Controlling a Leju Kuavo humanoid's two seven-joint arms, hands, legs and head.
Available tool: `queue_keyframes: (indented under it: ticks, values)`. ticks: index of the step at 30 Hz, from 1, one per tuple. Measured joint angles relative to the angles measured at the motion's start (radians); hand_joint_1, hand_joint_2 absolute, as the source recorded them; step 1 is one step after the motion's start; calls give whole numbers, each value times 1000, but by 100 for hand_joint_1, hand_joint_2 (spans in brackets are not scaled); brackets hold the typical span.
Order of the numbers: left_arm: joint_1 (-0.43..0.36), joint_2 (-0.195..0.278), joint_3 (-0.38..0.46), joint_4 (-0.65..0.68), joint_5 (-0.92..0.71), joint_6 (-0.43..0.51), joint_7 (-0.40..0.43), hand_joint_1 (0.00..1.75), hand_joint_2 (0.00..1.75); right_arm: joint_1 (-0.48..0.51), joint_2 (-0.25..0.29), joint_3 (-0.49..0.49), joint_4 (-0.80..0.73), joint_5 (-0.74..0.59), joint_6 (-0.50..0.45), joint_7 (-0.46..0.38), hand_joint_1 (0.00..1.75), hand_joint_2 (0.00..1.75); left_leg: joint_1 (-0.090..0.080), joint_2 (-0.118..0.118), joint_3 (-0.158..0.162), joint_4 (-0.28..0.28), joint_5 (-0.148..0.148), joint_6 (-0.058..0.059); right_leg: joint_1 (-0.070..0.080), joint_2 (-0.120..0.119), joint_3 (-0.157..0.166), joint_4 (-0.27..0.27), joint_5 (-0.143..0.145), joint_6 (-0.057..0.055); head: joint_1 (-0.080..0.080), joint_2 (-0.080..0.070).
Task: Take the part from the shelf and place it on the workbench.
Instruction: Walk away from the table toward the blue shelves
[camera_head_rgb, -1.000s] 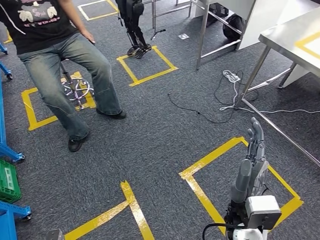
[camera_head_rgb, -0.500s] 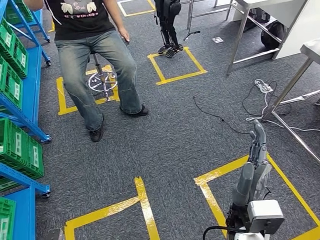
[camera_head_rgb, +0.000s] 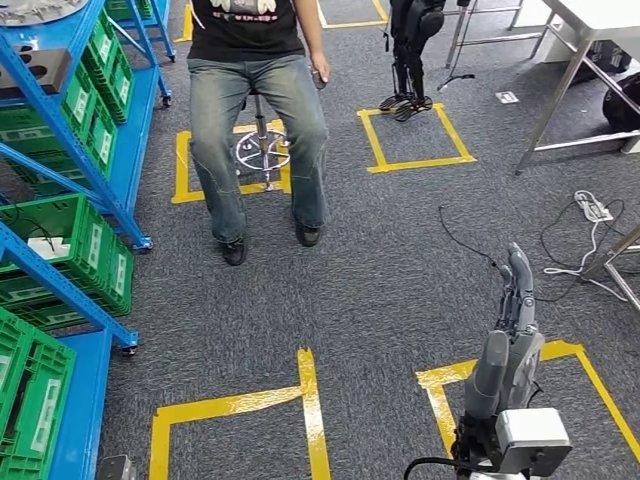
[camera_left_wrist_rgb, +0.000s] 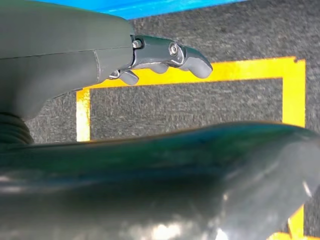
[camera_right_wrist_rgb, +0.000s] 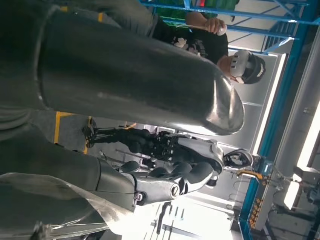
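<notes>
Dark grey carpet (camera_head_rgb: 362, 300) marked with yellow tape squares (camera_head_rgb: 415, 135) covered the workshop floor, with open carpet between the blue steel shelf rack (camera_head_rgb: 75, 150) at the left edge and the metal-legged workbench (camera_head_rgb: 573, 70), cut off at the upper right. Two tape squares were complete or nearly so in the head view, and two more ran out of the bottom of the frame. The rack carried several green plastic crates (camera_head_rgb: 72, 235), some cropped by the frame. A grey metal part (camera_head_rgb: 34, 70) with round holes lay on an upper shelf of the rack, and a second grey piece above it was too cropped to make out. A person in jeans and a black T-shirt (camera_head_rgb: 253, 110) sat on a chrome stool (camera_head_rgb: 260, 150), head out of frame in the head view. A dark humanoid robot (camera_head_rgb: 411, 40) stood on the far tape square, visible only from the waist down in the head view. The robot's right hand (camera_head_rgb: 513, 310) was raised with fingers extended and held nothing. The left hand (camera_left_wrist_rgb: 166, 55) hung over the floor with fingers loosely straight and nothing in them, though much of it was hidden behind the blurred thumb. White cables (camera_head_rgb: 581, 235) trailed across the carpet near the bench legs.
</notes>
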Motion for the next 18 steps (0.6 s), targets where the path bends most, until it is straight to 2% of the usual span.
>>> queue_keyframes:
  ticks: [2, 3, 4, 5, 6, 7, 8, 9, 10, 11, 12, 13, 14, 15, 16, 18]
  values:
    - [-2, -2, 0, 0, 0, 0, -2, 0, 0, 1, 0, 1, -2, 1, 1, -1, 0, 0, 4, -23, 1, -6, 5, 14, -5, 49, -21, 48, -36, 10, 4, 0]
    - [-3, -2, 0, 0, 0, 1, -2, 0, 0, 2, 0, 0, -3, 1, 1, -1, 0, 0, 6, -34, 0, -7, 7, 19, -8, 81, -49, 103, -66, 12, 6, 0]
    - [-5, -2, 0, 0, 0, 2, -2, 0, 0, 2, 0, 0, -4, 2, 1, -2, 0, 0, 6, -46, -2, -7, 8, 22, -9, 100, -84, 174, -98, 13, 7, 0]
    - [-6, -2, 0, 0, 0, 3, -1, 0, 0, 3, 0, -1, -4, 2, 0, -2, 0, 0, 5, -58, -3, -7, 9, 24, -10, 108, -120, 243, -122, 14, 8, 0]
    - [-6, -2, 0, 0, -1, 4, 2, 0, 0, 3, 0, -1, -4, 3, -1, -2, 0, 0, 5, -72, -3, -7, 9, 25, -10, 111, -147, 289, -129, 14, 8, 0]
    - [-5, -2, 0, 0, -2, 5, 4, 0, 0, 4, 0, -1, -4, 4, -2, -2, 0, 0, 5, -86, -3, -6, 9, 25, -10, 113, -157, 296, -115, 14, 8, 0]
    - [-4, -2, 0, 0, -3, 6, 7, 0, 0, 4, 0, -1, -4, 4, -2, -2, 0, 0, 5, -101, -2, -6, 9, 24, -11, 116, -147, 263, -82, 13, 8, 0]
    - [-4, -2, 0, 0, -3, 6, 8, 0, 0, 4, 0, -1, -5, 4, -2, -2, 0, 0, 6, -115, -1, -5, 10, 23, -12, 125, -122, 198, -40, 11, 8, 0]
    - [-5, -2, 0, 0, -4, 6, 9, 0, 0, 4, 0, -1, -5, 4, -2, -2, 0, 0, 5, -129, -1, -3, 9, 20, -14, 145, -93, 128, -6, 9, 8, 0]
    - [-6, -2, 0, 0, -4, 7, 10, 0, 0, 4, 0, -1, -6, 4, -2, -2, 0, 0, 4, -142, -3, 1, 9, 16, -17, 164, -68, 70, 15, 8, 8, 0]
    - [-6, -2, 0, 0, -4, 8, 10, 0, 0, 5, 0, -1, -6, 4, -2, -2, 0, 0, 4, -152, -8, 3, 10, 10, -18, 178, -52, 34, 23, 6, 8, 0]
    - [-5, -2, 0, 0, -4, 9, 11, 0, 0, 6, 0, -1, -7, 4, -2, -2, 0, 0, 5, -162, -12, 3, 13, 2, -18, 185, -45, 21, 22, 4, 7, 0]
    - [-3, -2, 0, 0, -4, 9, 11, 0, 0, 6, 0, -1, -8, 4, -2, -2, 0, 0, 7, -172, -17, 2, 17, -5, -17, 177, -42, 17, 23, 1, 7, 0]
    - [0, -1, 0, 0, -4, 10, 11, 0, 0, 6, 1, 0, -8, 4, -2, -2, 0, 0, 9, -173, -20, 3, 18, -11, -17, 168, -40, 15, 27, -5, 7, 0]
    - [2, 0, 0, 0, -4, 10, 11, 0, 0, 6, 1, 0, -8, 4, -2, -2, 0, 0, 9, -159, -25, 12, 11, -16, -18, 157, -38, 12, 30, -10, 6, 0]
    - [0, 2, 0, 0, -4, 11, 10, 0, 0, 7, 2, 1, -8, 3, -1, -2, 0, 0, 7, -108, -58, 87, -35, -24, -18, 130, -35, 6, 34, -20, 2, 0]
